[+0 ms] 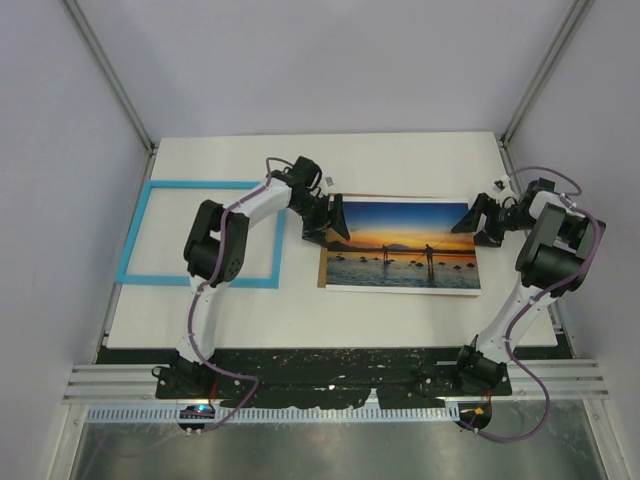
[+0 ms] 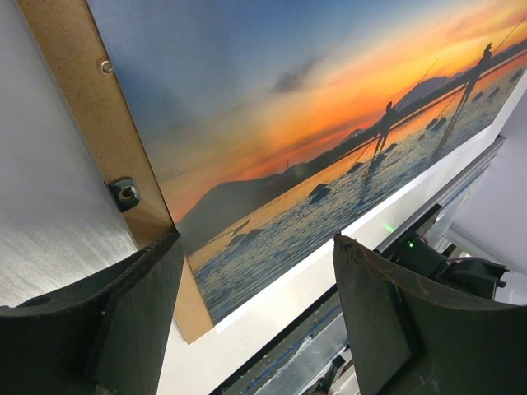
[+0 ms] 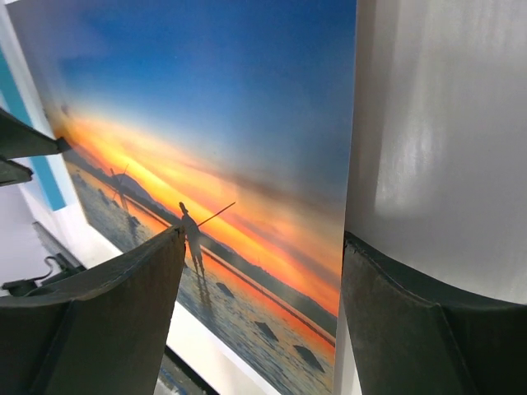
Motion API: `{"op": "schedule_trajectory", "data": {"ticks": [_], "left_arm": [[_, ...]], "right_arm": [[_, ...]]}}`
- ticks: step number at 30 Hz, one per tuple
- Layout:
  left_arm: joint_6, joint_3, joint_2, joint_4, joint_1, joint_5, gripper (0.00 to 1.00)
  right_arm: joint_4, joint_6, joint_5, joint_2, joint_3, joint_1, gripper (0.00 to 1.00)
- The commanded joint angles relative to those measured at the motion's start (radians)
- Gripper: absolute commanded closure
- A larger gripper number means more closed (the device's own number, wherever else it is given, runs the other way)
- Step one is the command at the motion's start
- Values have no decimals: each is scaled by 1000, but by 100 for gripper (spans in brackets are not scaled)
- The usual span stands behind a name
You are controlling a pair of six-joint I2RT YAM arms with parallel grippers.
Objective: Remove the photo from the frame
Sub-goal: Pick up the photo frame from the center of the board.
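The photo (image 1: 400,245), a sunset print with a white border, lies flat at the table's centre-right on a brown backing board (image 1: 400,198). The empty light-blue frame (image 1: 200,185) lies apart from it at the left, partly under my left arm. My left gripper (image 1: 335,225) is open at the photo's left edge, one jaw on each side of the board's edge (image 2: 189,313). My right gripper (image 1: 475,225) is open at the photo's right edge. In the left wrist view the photo (image 2: 329,99) fills the space past the open gripper (image 2: 255,247). The right wrist view shows the photo (image 3: 206,123) beyond its gripper (image 3: 262,234).
The white table (image 1: 400,160) is bounded by grey walls at the left, right and back. A small metal clip (image 2: 125,193) sits on the backing board's edge. A black strip and rails run along the near edge (image 1: 330,365).
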Motion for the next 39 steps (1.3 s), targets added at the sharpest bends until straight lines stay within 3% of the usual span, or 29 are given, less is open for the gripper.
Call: {"op": "schedule_trajectory", "data": {"ticks": [1,18,25,39], "left_arm": [[-29,38,15,50,-10,57,23],[-41,46,32,70,-25,74,23],[-44,47,35,73,-32,77,23],[-30,53,-11,62,5,85,23]], "right_arm": [[-56,-17,-126,23,26,-63,22],[-111,-37,-268,20,46,-110,27],[-70,-21,-145,9,26,-108,30],[-65,-14,-154,72,30,-105,30]]}}
